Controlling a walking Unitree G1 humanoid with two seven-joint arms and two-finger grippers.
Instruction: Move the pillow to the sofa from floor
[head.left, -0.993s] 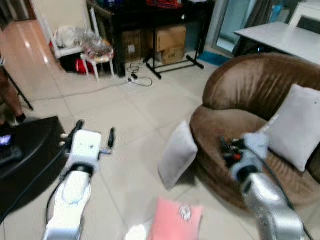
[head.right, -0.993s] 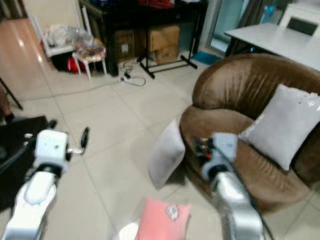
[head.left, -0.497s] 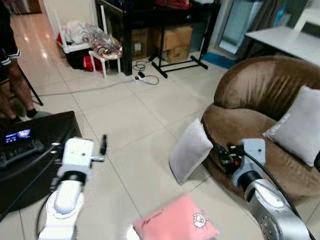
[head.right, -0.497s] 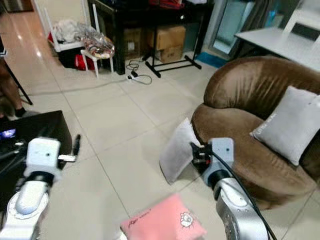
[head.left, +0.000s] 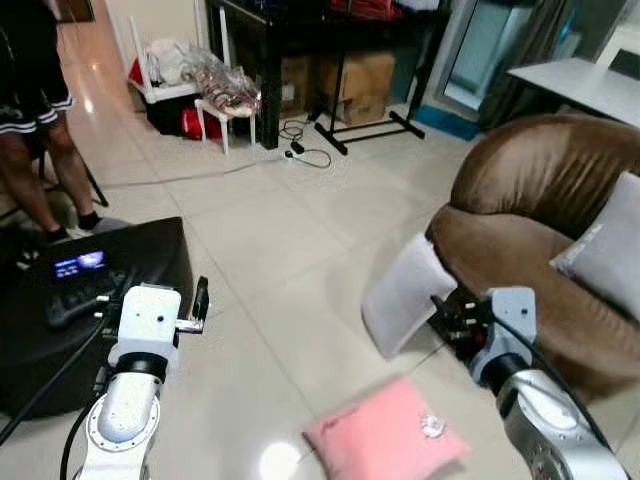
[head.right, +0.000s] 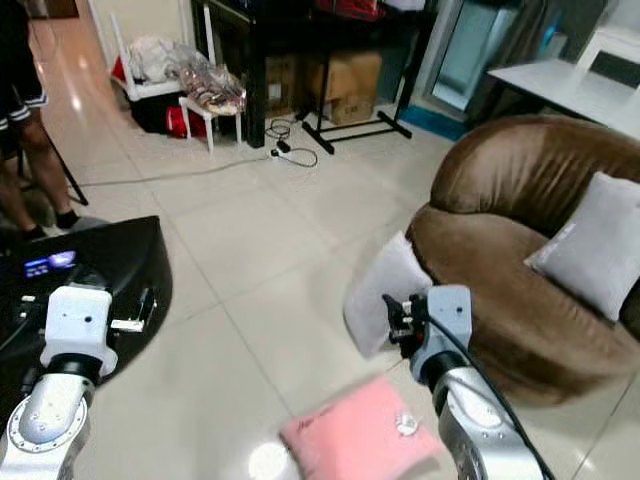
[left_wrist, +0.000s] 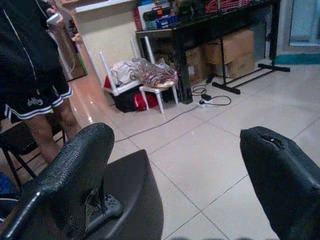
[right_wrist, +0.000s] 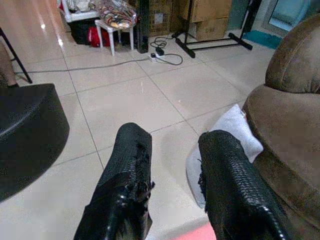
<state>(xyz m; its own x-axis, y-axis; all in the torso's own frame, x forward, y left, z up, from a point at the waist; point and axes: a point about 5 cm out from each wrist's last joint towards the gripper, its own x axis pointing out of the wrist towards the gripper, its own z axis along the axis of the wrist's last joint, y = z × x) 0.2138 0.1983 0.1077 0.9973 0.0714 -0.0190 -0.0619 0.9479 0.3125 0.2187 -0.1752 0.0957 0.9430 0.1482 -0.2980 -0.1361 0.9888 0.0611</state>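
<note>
A pink pillow (head.left: 385, 435) lies flat on the tiled floor near the bottom of the view. A grey pillow (head.left: 405, 293) stands on the floor, leaning against the front of the brown round sofa (head.left: 530, 190). Another grey pillow (head.left: 612, 255) rests on the sofa's seat. My right gripper (head.left: 450, 312) is held up open between the pink pillow and the leaning grey one, with nothing in it; in the right wrist view the grey pillow (right_wrist: 222, 142) is behind its right finger. My left gripper (left_wrist: 175, 200) is wide open and empty over the floor at the left.
A black rounded case (head.left: 90, 300) with a lit device sits at the left. A person's legs (head.left: 40, 130) stand behind it. At the back are a black table with cardboard boxes (head.left: 350, 75), a white stool with bags (head.left: 225, 95) and a cable on the floor (head.left: 300, 155).
The camera has swung left, so the sofa sits further right. The pink pillow still shows only in part, lying flat. A person's legs have come into view at the left.
</note>
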